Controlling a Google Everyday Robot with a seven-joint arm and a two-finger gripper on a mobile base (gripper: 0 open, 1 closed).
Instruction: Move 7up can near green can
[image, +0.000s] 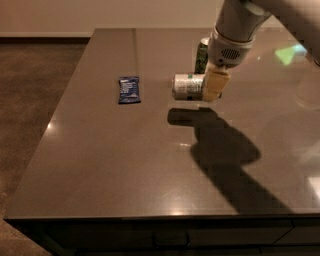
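Camera view shows the gripper above the smooth brown table, squeezing the silvery-white 7up can held sideways just in front of the dark green can, which it could bump and tip over if it comes down too close.

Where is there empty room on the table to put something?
Bare tabletop runs from the blue packet down to the front edge. It's crowded at the back, where the gripper holds the 7up can near the green can.

Gripper clamps sideways 7up can above table, beside green can.
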